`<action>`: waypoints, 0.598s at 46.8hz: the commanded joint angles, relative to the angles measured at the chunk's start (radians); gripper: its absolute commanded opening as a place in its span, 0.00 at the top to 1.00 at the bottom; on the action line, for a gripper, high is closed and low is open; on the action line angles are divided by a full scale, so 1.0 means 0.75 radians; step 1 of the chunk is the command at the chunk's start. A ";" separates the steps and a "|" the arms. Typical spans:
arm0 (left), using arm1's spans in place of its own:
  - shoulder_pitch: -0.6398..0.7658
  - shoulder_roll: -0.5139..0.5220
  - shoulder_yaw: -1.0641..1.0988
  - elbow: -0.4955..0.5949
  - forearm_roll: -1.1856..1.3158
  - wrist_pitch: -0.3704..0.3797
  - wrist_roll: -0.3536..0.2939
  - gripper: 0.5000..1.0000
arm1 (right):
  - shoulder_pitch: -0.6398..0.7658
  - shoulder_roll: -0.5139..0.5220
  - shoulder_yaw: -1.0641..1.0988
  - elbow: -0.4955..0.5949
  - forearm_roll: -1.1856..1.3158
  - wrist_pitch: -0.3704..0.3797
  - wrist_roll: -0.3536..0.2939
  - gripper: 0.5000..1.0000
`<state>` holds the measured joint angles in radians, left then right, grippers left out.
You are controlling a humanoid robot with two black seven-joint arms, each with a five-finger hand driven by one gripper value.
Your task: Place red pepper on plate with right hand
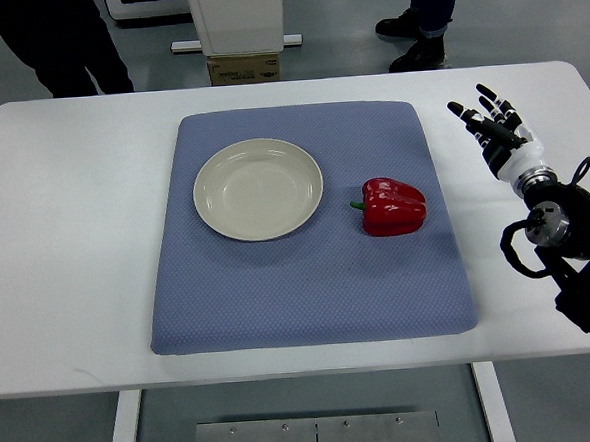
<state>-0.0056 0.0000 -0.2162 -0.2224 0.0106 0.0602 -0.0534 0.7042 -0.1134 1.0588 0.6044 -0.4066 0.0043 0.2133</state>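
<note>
A red pepper (392,206) with a short green stem lies on its side on the blue mat (309,280), to the right of the plate. The cream round plate (258,189) sits on the mat's upper left part with nothing on it. My right hand (491,121) hovers over the white table to the right of the mat, fingers stretched out and spread, holding nothing. It is about a hand's width to the right of the pepper and slightly farther back. The left arm does not show.
The white table (76,244) carries the mat in its middle. Two people's legs and shoes (419,33) stand beyond the far edge, beside a white machine base (238,24) with a cardboard box.
</note>
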 commanded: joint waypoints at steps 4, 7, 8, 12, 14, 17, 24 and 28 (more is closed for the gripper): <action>-0.003 0.000 0.000 0.000 0.000 0.008 0.000 0.00 | 0.000 0.000 0.000 0.000 0.000 0.000 0.000 0.00; -0.003 0.000 0.000 0.000 -0.002 0.008 0.000 0.00 | 0.002 0.000 0.000 0.000 0.000 0.000 0.000 0.00; -0.005 0.000 0.000 0.000 -0.002 0.008 0.000 0.00 | 0.002 0.000 0.000 0.000 0.000 0.000 0.000 0.00; -0.007 0.000 0.000 0.000 -0.002 0.008 0.000 0.00 | 0.002 -0.002 0.000 0.000 0.000 0.000 0.000 0.00; -0.005 0.000 0.000 0.002 -0.002 0.010 0.000 0.00 | 0.002 -0.002 0.000 0.000 0.000 0.000 0.000 0.00; -0.001 0.000 0.000 0.000 -0.002 0.010 0.000 0.00 | 0.002 -0.002 0.000 0.002 0.000 0.000 0.000 0.00; 0.005 0.000 0.000 0.002 -0.002 0.010 0.000 0.00 | 0.002 0.000 0.000 0.002 0.000 0.000 0.000 0.00; 0.005 0.000 0.000 0.002 -0.002 0.010 0.000 0.00 | 0.002 0.000 0.000 0.002 0.000 0.000 0.000 0.00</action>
<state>-0.0017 0.0000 -0.2167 -0.2214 0.0088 0.0675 -0.0535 0.7056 -0.1137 1.0584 0.6059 -0.4065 0.0046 0.2133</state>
